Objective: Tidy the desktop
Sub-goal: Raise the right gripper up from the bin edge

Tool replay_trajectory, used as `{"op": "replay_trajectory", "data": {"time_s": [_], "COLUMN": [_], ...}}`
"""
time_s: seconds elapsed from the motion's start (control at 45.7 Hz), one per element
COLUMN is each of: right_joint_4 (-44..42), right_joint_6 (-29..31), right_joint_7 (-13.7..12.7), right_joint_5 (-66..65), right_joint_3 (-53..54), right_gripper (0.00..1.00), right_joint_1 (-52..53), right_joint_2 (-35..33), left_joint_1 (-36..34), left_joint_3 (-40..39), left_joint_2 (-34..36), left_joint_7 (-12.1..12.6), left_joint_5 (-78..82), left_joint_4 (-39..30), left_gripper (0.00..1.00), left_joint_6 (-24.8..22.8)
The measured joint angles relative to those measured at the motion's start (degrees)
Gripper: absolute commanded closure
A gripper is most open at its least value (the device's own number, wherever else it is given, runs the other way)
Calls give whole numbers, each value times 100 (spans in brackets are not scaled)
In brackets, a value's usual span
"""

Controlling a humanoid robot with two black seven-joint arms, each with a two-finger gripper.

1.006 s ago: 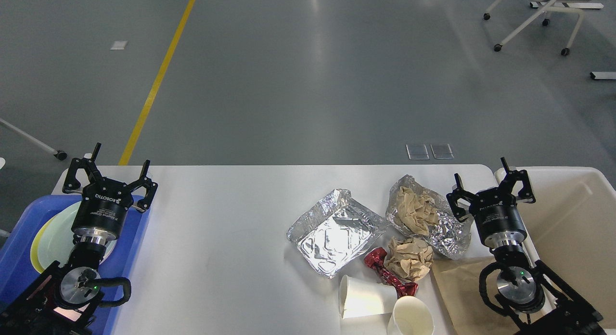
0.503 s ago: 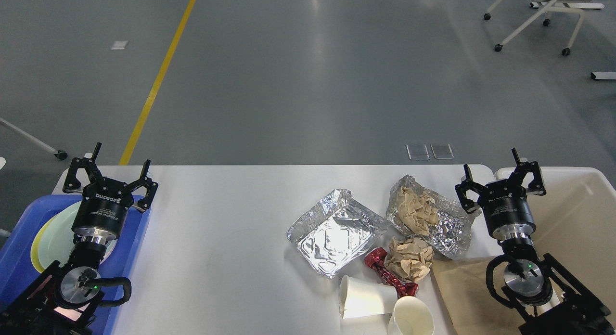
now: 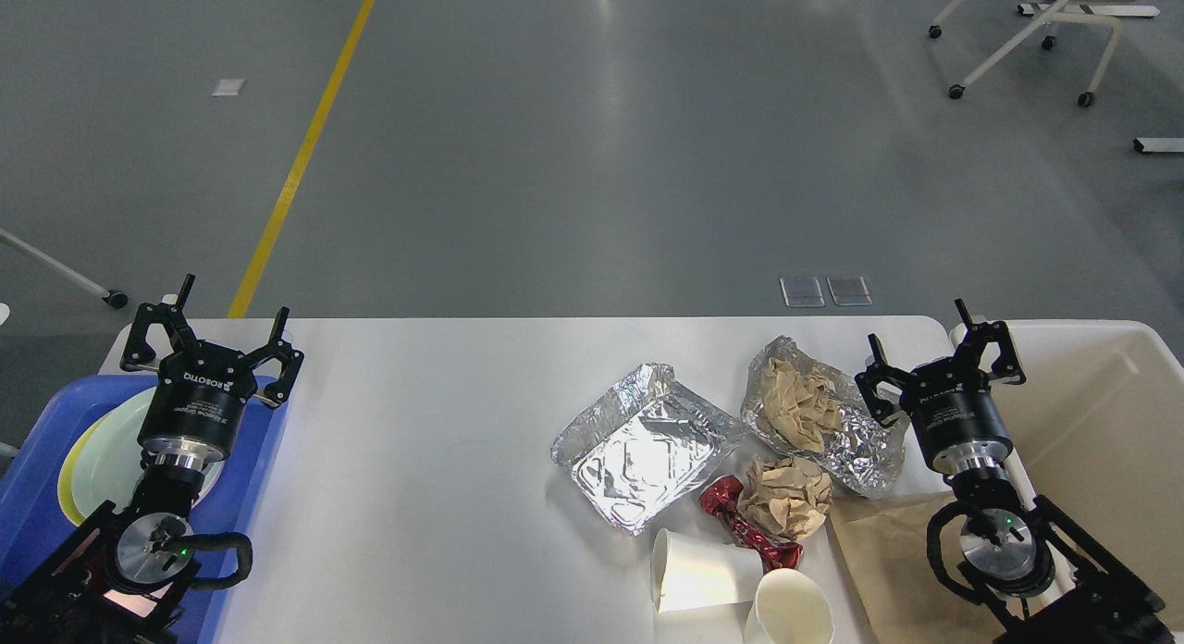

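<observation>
The white desktop carries litter on its right half: an empty foil tray, a foil tray holding crumpled brown paper, a loose brown paper ball, a red wrapper and two white paper cups near the front edge. My right gripper hangs open and empty just right of the paper-filled foil tray. Over the far-left corner, my left gripper is open and empty above the blue tray.
A blue tray with a pale plate sits at the left edge. A cream bin stands off the right end. A brown paper sheet lies at the front right, under my right arm.
My right gripper swung right toward the bin half a second ago, then came back left to beside the foil tray. The left arm and the litter stayed put.
</observation>
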Motion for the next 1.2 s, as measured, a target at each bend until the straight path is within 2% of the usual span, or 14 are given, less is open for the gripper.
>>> {"op": "replay_trajectory", "data": {"time_s": [0.372, 0.766, 0.875, 1.05, 1.203], "right_joint_4": [73, 292, 484, 497, 463], "right_joint_6": [13, 183, 549, 1621, 1992], "right_joint_7": [-3, 106, 167, 181, 182], "right_joint_5": [-67, -422, -422, -370, -325], "right_joint_3": [-70, -7, -73, -532, -1428], "right_gripper": [0, 0, 0, 0, 0], "right_joint_1": [36, 47, 14, 146, 727], "right_joint_2": [-44, -281, -710, -1670, -2383], "left_joint_1": [-1, -6, -6, -6, -6], "left_joint_3": [8, 15, 17, 17, 17], "left_joint_2": [-1, -4, -1, 0, -1], "left_joint_7": [8, 9, 9, 9, 9], "left_joint_5": [0, 0, 0, 0, 0], "left_joint_4": [0, 4, 4, 4, 2], "left_gripper": [4, 4, 4, 4, 4], "left_joint_6": [0, 0, 0, 0, 0]}}
